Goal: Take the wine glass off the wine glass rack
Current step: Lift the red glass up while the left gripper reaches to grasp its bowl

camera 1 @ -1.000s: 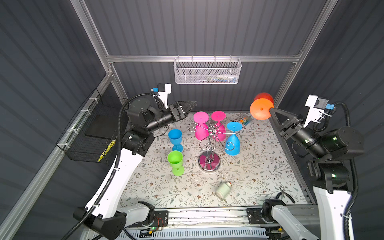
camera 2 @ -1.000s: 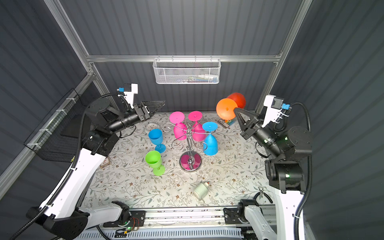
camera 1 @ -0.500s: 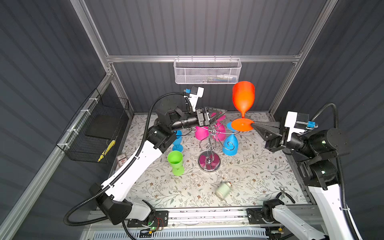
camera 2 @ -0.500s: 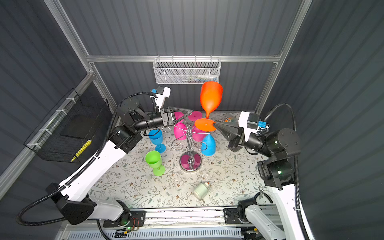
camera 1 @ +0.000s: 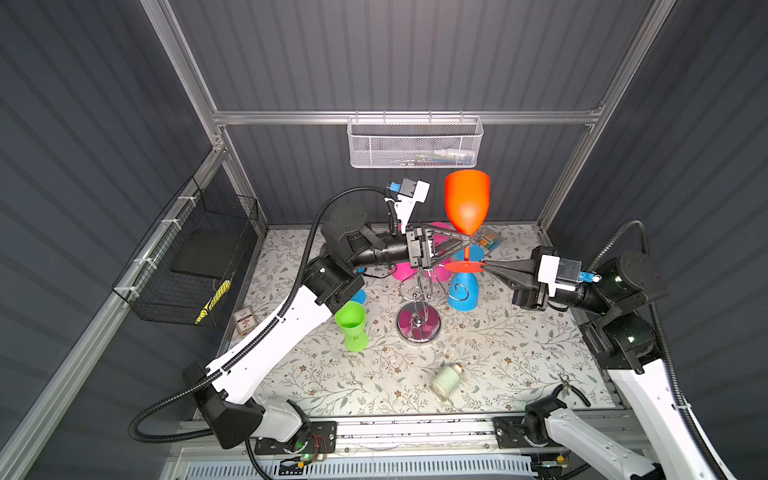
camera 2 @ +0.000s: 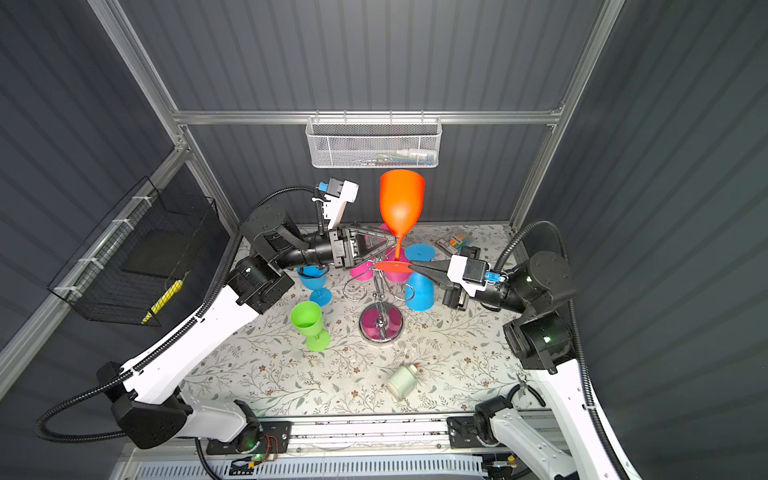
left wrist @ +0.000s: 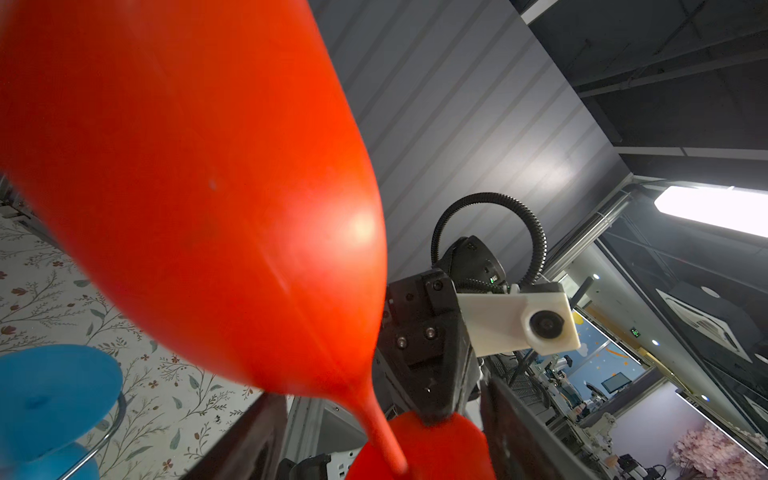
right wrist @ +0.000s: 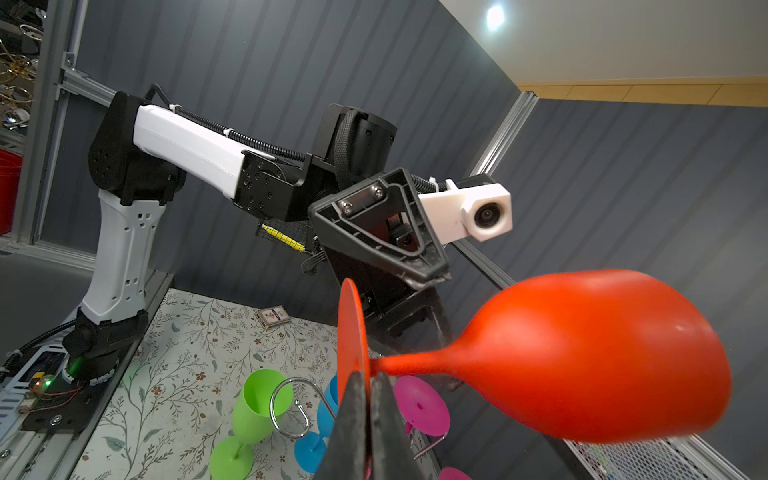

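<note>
The floral mat point(camera 1: 519, 353) runs to grey ribbed walls on three sides, and its front half lies mostly open. A black wire basket point(camera 1: 195, 257) hangs on the left wall and a white mesh basket point(camera 1: 415, 143) on the back rail. The wine glass rack point(camera 1: 418, 322) stands mid-mat, with a blue glass point(camera 1: 462, 291) and pink glasses point(camera 1: 405, 270) hanging on it.

The orange wine glass point(camera 1: 466, 199) is off the rack, upright in the air above it. In both top views its rim shows just under the mesh basket. The right gripper point(right wrist: 368, 386) is clamped on the edge of the glass's foot. The left gripper point(camera 1: 459, 251) has its jaws apart, with the stem between them and clear of both. A second ago that arm was drawn back toward the left wall and the glass was tipped over at the back right.

A green glass point(camera 1: 351, 322) stands left of the rack, and a bottle point(camera 1: 446, 380) lies on its side in front. Pliers point(camera 1: 571, 388) sit at the right edge. The print on the card pack point(camera 1: 245, 321) at the left edge is too small to read.
</note>
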Controlling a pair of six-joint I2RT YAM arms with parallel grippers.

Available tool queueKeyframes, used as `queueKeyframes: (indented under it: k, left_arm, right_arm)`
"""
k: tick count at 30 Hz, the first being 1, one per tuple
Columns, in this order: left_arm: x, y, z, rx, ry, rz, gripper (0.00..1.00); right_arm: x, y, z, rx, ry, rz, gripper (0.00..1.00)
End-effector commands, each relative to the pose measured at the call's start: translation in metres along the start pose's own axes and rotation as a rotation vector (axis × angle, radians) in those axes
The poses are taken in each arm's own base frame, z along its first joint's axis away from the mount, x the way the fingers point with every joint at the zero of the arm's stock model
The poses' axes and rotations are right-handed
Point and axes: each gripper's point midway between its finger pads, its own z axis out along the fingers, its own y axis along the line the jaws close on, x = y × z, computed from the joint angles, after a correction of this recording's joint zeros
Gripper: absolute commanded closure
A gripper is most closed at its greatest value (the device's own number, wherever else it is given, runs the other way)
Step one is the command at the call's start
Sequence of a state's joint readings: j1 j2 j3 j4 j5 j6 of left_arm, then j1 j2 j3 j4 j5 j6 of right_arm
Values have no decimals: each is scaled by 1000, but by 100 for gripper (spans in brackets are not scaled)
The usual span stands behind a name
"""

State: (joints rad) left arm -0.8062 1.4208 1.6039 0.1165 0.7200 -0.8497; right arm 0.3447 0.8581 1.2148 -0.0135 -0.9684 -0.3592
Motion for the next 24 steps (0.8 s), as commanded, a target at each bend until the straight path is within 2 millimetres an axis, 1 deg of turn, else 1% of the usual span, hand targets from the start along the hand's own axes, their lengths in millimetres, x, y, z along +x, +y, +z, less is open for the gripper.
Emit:
queueKeyframes:
  k: [1, 4, 7, 13, 16, 20, 24]
  left_arm:
    - [7, 2, 6, 15, 25, 23, 29]
    - [8, 2, 7, 14, 29, 22, 33]
    - [10, 6, 7, -7, 34, 14, 40]
    - [15, 12, 10, -21, 47, -13, 60]
    - [17, 14, 11, -21, 52, -23, 65]
    - [21, 15, 14, -21, 68, -40, 73]
    - [23, 13, 16, -9, 81, -47, 81]
  right_arm:
    - [0, 7, 1, -15, 0, -81, 100]
    - [2, 10, 1, -17, 10, -108, 100]
    - [4, 14, 1, -20, 25, -133, 100]
    - [6, 18, -1, -19, 55, -179, 100]
    - [9, 20, -2, -19, 69, -193, 100]
    - [11, 21, -3, -20, 89, -216, 100]
    - [15, 21, -4, -20, 113, -237, 100]
